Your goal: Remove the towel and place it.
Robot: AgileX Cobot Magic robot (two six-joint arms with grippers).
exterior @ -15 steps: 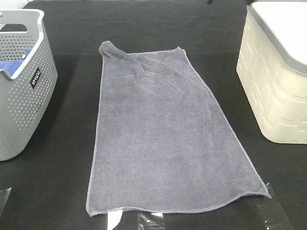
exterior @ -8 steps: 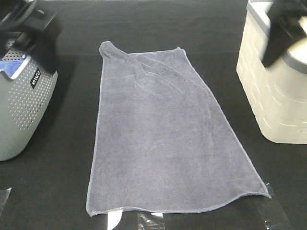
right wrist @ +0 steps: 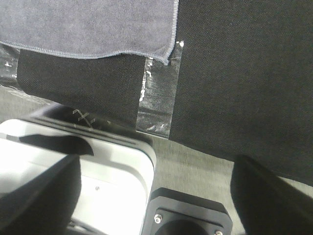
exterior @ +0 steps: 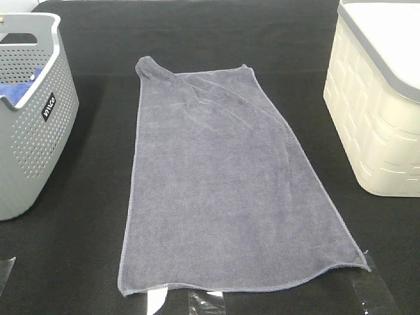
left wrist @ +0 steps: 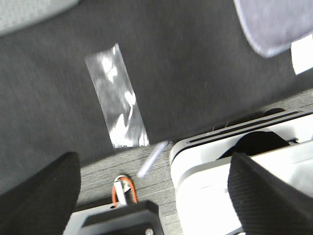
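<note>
The towel [exterior: 226,180], a slate-grey terry rectangle with a stitched hem, lies spread flat on the black cloth-covered desk [exterior: 197,33], running lengthwise down the middle from mid-desk to just short of the near edge. Its far left corner is bunched into a small fold, and a shallow crease runs diagonally from there across the upper part. Its near hem is wavy and its near right corner touches a strip of clear tape [exterior: 371,289] stuck to the desk cover. At the left edge of the desk stands a grey perforated basket [exterior: 33,138] with a bright blue cloth [exterior: 16,88] showing inside it; at the right edge stands a cream plastic bin [exterior: 377,118] with a grey rim. Both are well apart from the towel. Neither arm appears in the high view. The left gripper [left wrist: 151,196] hangs with its black fingers [left wrist: 41,196] spread wide and holding nothing, above the desk's near edge, with a corner of the towel off to one side. The right gripper [right wrist: 154,196] is likewise spread wide and empty, over the near edge beside the towel's taped corner.
</note>
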